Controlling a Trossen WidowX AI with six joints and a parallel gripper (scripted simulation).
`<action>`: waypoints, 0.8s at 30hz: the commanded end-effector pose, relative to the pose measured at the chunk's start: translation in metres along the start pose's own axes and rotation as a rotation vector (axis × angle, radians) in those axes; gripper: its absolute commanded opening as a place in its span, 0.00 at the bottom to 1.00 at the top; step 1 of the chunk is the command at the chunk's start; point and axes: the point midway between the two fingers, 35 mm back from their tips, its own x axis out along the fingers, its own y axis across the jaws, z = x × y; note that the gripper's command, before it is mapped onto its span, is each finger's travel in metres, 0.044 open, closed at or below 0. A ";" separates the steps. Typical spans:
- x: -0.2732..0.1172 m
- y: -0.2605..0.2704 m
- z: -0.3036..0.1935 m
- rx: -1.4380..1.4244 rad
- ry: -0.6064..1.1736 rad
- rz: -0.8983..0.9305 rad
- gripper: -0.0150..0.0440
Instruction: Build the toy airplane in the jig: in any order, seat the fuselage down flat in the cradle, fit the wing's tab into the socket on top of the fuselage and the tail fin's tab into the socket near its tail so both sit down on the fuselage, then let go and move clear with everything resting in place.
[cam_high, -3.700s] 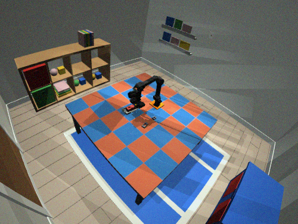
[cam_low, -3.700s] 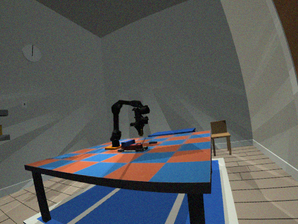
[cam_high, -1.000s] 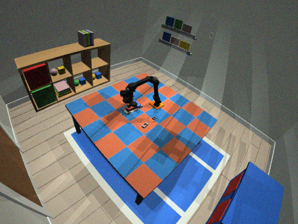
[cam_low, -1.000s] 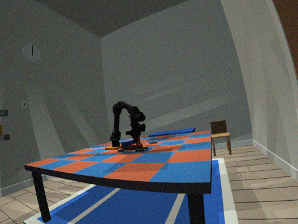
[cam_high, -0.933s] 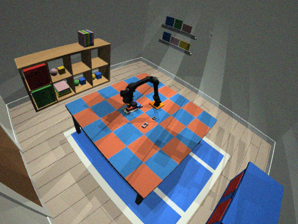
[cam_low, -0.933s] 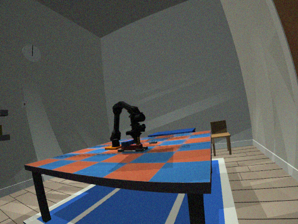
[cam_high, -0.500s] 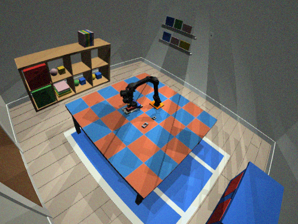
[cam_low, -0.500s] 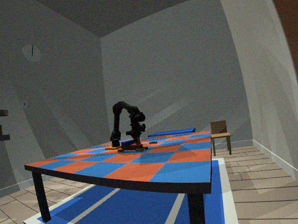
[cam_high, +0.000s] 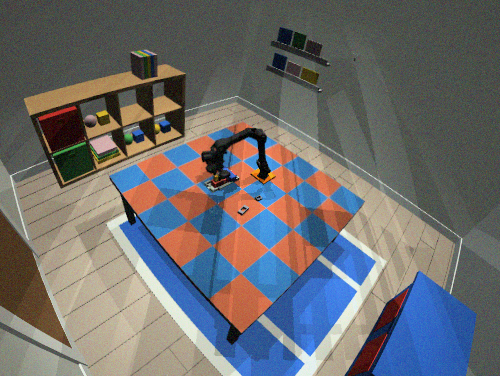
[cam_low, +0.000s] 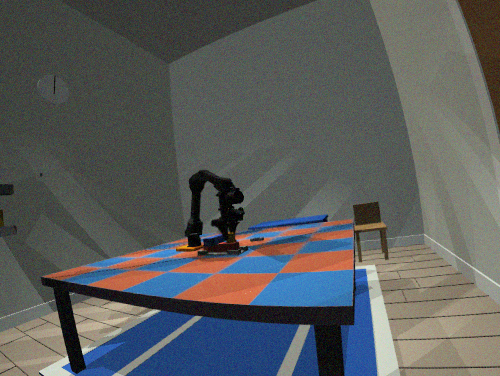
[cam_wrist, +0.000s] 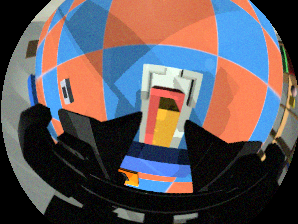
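The red fuselage (cam_high: 219, 183) (cam_low: 220, 246) (cam_wrist: 153, 117) lies in the grey jig (cam_wrist: 146, 79), which stands on the table. The blue wing (cam_high: 234, 177) (cam_low: 213, 240) (cam_wrist: 155, 163) lies across the fuselage, on the side toward the robot's base. The yellow tail fin (cam_high: 216, 177) (cam_low: 231, 237) (cam_wrist: 167, 126) stands upright on the fuselage near its tail end. My gripper (cam_high: 219, 175) (cam_low: 231, 233) (cam_wrist: 164, 119) is open, with its fingers low on either side of the fin and gaps showing between. Whether the fin's tab is fully down is hidden.
A grey block with an opening (cam_high: 243, 210) (cam_wrist: 67, 91) and a smaller dark grey piece (cam_high: 260, 198) lie on the checkered table beside the jig. The arm's orange base plate (cam_high: 263, 176) (cam_low: 189, 248) (cam_wrist: 131, 177) is beyond the wing.
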 end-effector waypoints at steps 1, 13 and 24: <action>-0.029 -0.002 0.004 0.000 -0.011 -0.002 0.69; -0.087 -0.003 0.003 0.002 -0.012 0.000 0.69; -0.087 -0.003 0.003 0.002 -0.012 0.000 0.69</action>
